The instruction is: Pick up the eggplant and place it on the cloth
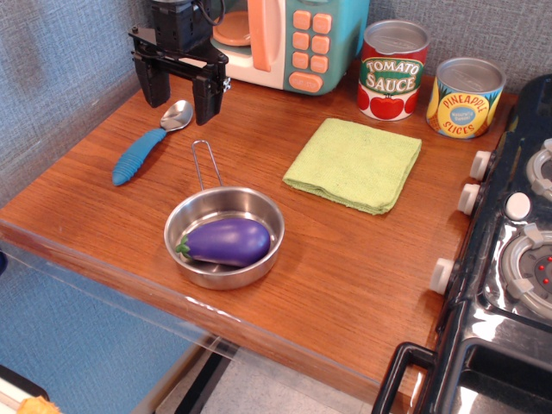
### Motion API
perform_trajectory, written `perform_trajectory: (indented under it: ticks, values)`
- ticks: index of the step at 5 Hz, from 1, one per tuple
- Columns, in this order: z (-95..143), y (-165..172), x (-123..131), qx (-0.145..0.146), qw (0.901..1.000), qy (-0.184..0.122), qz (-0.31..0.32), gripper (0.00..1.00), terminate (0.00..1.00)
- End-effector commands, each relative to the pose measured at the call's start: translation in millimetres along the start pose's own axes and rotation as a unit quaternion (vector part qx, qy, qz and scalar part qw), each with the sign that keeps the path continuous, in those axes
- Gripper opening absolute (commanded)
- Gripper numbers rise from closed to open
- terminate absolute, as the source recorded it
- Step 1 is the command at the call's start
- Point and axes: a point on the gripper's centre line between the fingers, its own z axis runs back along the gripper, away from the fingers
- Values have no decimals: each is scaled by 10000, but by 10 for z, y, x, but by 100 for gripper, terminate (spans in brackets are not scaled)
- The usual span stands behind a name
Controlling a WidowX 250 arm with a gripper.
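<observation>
The purple eggplant (226,241) with a green stem cap lies on its side inside the steel pan (196,220) near the table's front edge. The light yellow-green cloth (354,162) lies flat to the right and further back, with nothing on it. My black gripper (181,93) hangs open and empty above the back left of the table, well behind the pan and over the spoon's bowl.
A blue-handled spoon (147,147) lies left of the pan. A toy microwave (289,39) stands at the back, with a tomato sauce can (392,71) and a pineapple slices can (464,97) beside it. A toy stove (509,259) borders the right side.
</observation>
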Motion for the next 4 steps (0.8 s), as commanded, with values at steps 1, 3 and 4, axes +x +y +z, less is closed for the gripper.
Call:
perform_trajectory:
  ticks: [1,3,4]
  values:
    - [0,0,0,0,10000,0,0,100,0]
    - [43,-238,-629,-328,9915,-221,-1243,100,0]
    - [119,-304,-923,-269,9861,-367,-1596,100,0]
